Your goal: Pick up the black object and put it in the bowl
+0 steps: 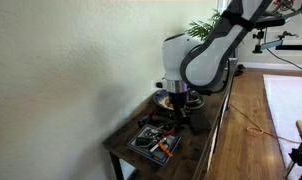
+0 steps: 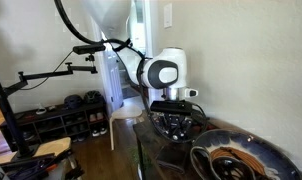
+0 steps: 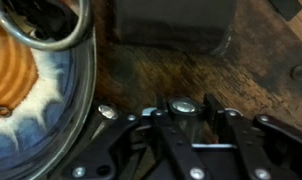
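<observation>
My gripper hangs low over the dark wooden table, just right of the bowl. The bowl is wide and shallow, with a grey-blue rim and orange-brown stripes inside. My two fingers are drawn close together around a small black object with a round silver top. It sits just above the wood. In both exterior views the gripper points straight down beside the bowl. The held object is too small to make out there.
A dark ring-shaped thing lies at the bowl's upper edge and also shows in an exterior view. A dark boxy block stands ahead of the gripper. A tray of small tools lies at the table's near end. A plant stands behind.
</observation>
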